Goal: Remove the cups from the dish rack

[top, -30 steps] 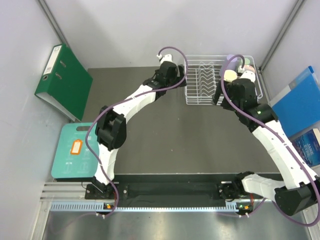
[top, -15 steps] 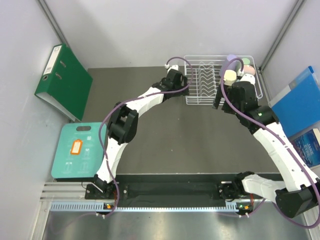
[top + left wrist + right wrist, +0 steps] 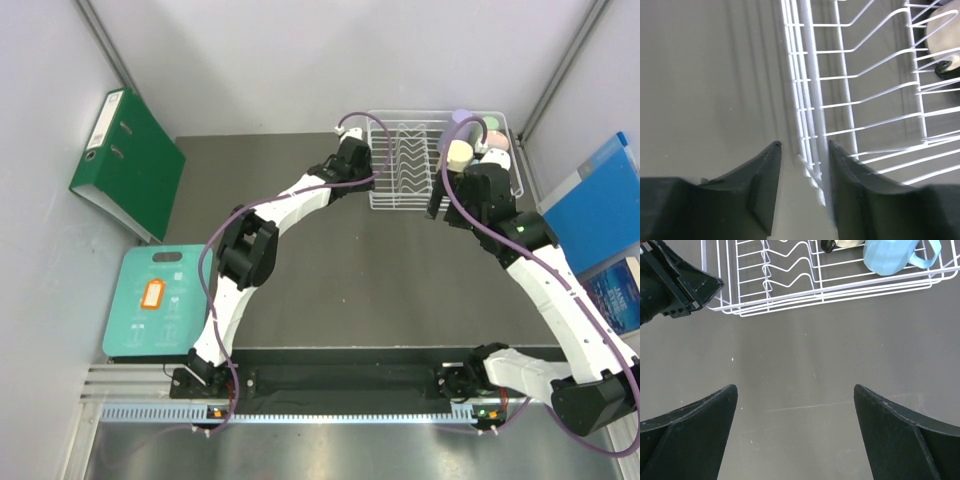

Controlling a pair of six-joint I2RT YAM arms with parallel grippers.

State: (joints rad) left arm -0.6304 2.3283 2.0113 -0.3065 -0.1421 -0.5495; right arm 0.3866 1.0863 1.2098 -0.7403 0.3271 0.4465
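Note:
The white wire dish rack (image 3: 400,203) stands at the table's far right. At its right end sit cups: lavender (image 3: 462,118), cream-yellow (image 3: 459,152) and pink (image 3: 497,138). The right wrist view shows a light blue cup with a handle (image 3: 887,257) inside the dish rack (image 3: 790,300). My left gripper (image 3: 368,165) straddles the dish rack's left wall (image 3: 812,100). The left gripper's jaws (image 3: 804,144) are narrowed; the right finger is against the wires and a strip of table shows beside the left one. My right gripper (image 3: 794,386) hangs wide open over bare table in front of the rack.
A green binder (image 3: 125,165) leans on the left wall. A teal board (image 3: 155,300) lies at the near left. Blue folders and books (image 3: 600,205) stand against the right wall, close to the right arm.
The left arm came down at the rack's left wall, and its jaws narrowed around the wires. The right arm shifted slightly and stayed wide open.

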